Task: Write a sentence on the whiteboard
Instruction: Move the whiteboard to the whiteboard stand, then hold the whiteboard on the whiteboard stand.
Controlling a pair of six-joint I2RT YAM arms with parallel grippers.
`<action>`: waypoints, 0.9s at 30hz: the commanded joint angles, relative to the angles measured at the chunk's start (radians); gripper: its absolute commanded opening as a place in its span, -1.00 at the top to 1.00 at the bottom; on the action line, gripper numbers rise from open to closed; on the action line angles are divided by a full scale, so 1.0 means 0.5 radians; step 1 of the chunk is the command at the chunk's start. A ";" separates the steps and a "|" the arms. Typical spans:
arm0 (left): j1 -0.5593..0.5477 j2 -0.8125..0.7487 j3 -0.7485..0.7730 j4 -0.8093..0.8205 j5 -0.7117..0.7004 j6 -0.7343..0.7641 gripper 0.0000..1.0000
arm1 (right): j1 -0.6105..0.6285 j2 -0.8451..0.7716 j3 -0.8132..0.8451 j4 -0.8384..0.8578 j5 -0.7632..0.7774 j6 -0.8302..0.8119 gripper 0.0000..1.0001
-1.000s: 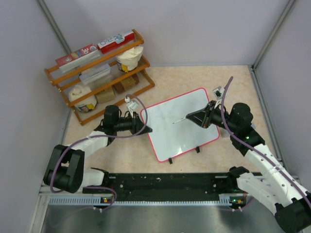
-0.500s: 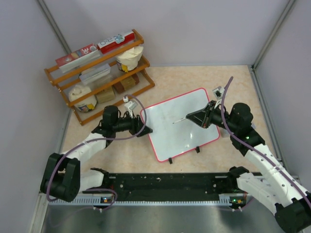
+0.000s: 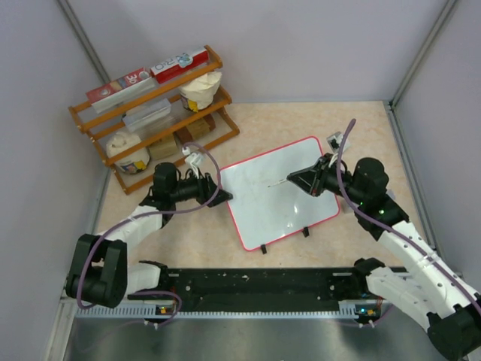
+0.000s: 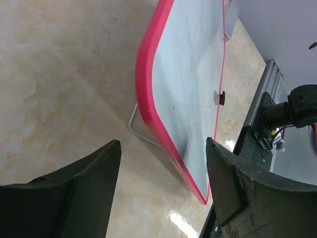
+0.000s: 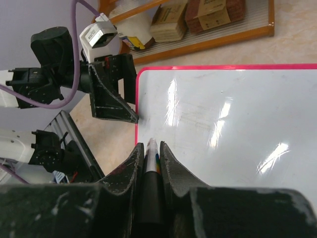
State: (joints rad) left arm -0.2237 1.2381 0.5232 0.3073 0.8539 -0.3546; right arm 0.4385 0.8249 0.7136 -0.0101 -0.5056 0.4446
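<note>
Lying slantwise on the beige, marble-patterned table (image 3: 331,124), the whiteboard (image 3: 263,214) sat near the middle of the workspace between the two arms, its red rim running around a glossy white face that caught streaks of light. From the left wrist view its underside was lifted clear of the table on a thin wire leg (image 4: 134,124), and the overhead view showed two small black feet (image 3: 264,250) along its near edge. The left gripper (image 3: 223,194) reached in low from the left with its dark fingers spread apart and nothing between them, their tips just beside the board's left corner; whether they touched the rim could not be told. The right gripper (image 3: 297,179) came in from the far right side with its fingers pressed together on a marker (image 3: 279,183), which lay pinched along the slot between them and pointed toward the left arm. The marker's tip sat over the middle of the white face, though contact with the surface could not be made out. At the back left of the table, well apart from the board, stood a wooden rack (image 3: 161,94) with red-and-white cartons (image 3: 146,73) on its top shelf, and white tubs (image 3: 201,89) and brown boxes (image 3: 197,128) on the shelves below.
</note>
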 commanded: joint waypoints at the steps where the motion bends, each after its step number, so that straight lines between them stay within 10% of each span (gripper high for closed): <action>1: 0.006 -0.055 -0.107 0.202 0.102 -0.067 -0.46 | 0.019 0.007 0.119 0.042 0.128 -0.082 1.00; 27: 0.006 -0.071 -0.031 0.260 0.130 0.043 -0.45 | 0.224 0.117 0.153 0.158 0.339 -0.214 1.00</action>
State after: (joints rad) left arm -0.2237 1.2045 0.4805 0.3904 0.9260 -0.3664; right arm 0.5411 0.9062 0.7418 0.0235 -0.3420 0.3653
